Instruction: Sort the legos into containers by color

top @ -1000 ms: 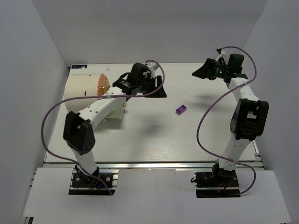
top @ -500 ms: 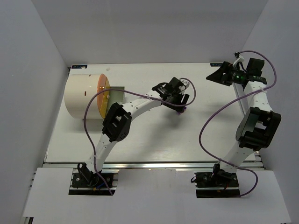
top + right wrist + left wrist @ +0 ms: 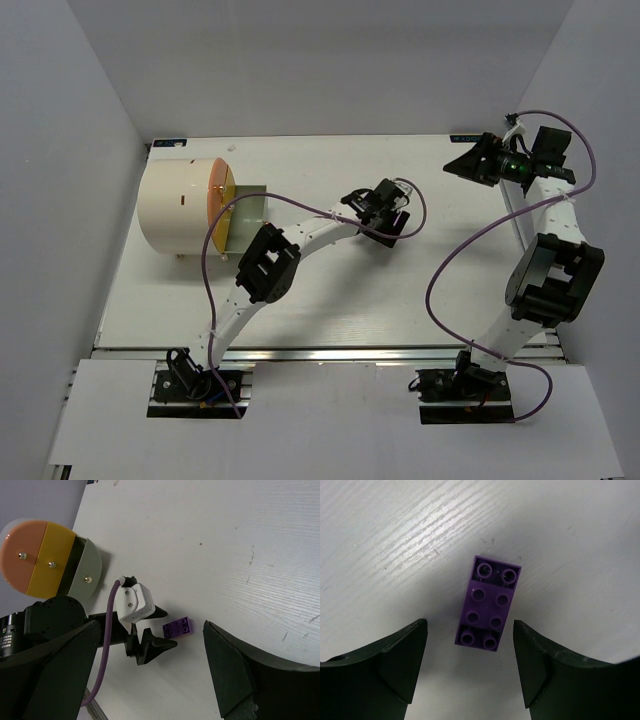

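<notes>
One second back high over the table between the drum (image 3: 180,205) and the lego; now out at mid-table with the left gripper (image 3: 470,625) low over the purple lego (image 3: 489,603), fingers spread either side and not touching, so likely about to grasp. Lies flat, studs up, well clear of every table (image 3: 380,290) edge, with bare surface for the run back to the drum. Keeps the right gripper (image 3: 472,163), fingers wide apart and empty, off at the far right corner.

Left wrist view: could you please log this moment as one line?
left pincer open, straddling purple lego | lego flat on table, ungrasped | right pincer open, empty
</notes>
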